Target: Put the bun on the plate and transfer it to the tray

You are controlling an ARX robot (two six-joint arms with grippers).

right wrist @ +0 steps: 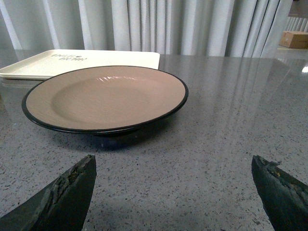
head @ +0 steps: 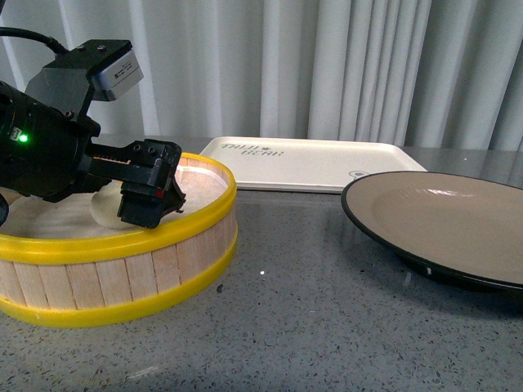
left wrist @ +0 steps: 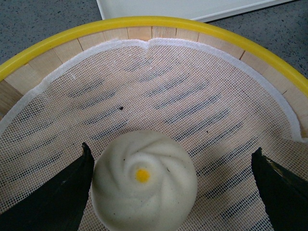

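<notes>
A white pleated bun (left wrist: 143, 179) with an orange dot lies on the mesh liner inside the yellow-rimmed steamer basket (head: 147, 245). My left gripper (left wrist: 173, 187) is open and reaches down into the basket, with the bun between its fingers, close against one finger (left wrist: 57, 197) and well apart from the other. In the front view the bun (head: 106, 208) shows only partly behind the left gripper (head: 151, 196). The grey-brown plate (head: 441, 220) with a black rim sits on the right, and is bare. The cream tray (head: 310, 162) lies behind. My right gripper (right wrist: 173, 192) is open over the counter, short of the plate (right wrist: 106, 96).
The grey speckled counter (head: 310, 327) carries everything. Grey curtains (head: 327, 65) hang along the far edge behind the tray (right wrist: 72, 60). A cardboard box (right wrist: 294, 38) sits far off in the right wrist view.
</notes>
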